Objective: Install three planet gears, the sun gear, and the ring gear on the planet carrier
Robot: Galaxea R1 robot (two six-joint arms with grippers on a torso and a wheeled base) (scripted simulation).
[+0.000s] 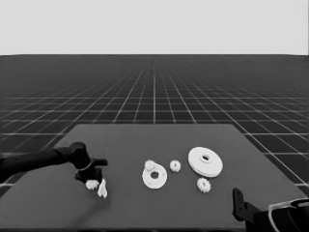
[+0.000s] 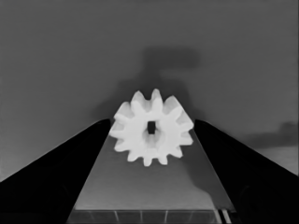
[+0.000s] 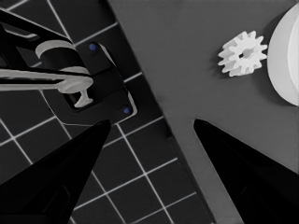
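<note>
In the head view, the left arm reached in from the left edge, and the left claw point(image 1: 91, 178) hung over the left end of the desk point(image 1: 154, 203), directly above a small gear point(image 1: 91, 184) with a thin white piece point(image 1: 102, 189) just to its right. Near the middle of the desk lay the smaller round part point(image 1: 155, 177), with a second gear point(image 1: 150, 166) sitting on its far left rim. A third gear point(image 1: 175, 166) lay just to the right of it, apart from both round parts. The larger round part point(image 1: 205, 161) lay farther right, and a fourth gear point(image 1: 203, 184) sat near its front edge, closer to the camera. The right arm showed only at the lower right corner, with the right claw point(image 1: 237, 203) standing over the desk's near right edge. In the left wrist view, the left claw point(image 2: 152, 126) had its fingers spread, and the gear point(image 2: 152, 127) lay between the tips, which stood close at each side; whether they touched its teeth could not be told. In the right wrist view, the right claw point(image 3: 152, 122) was open and empty over the desk's corner and the floor grid, with the fourth gear point(image 3: 242, 52) and the rim of the larger round part point(image 3: 286, 60) well beyond its tips.
</note>
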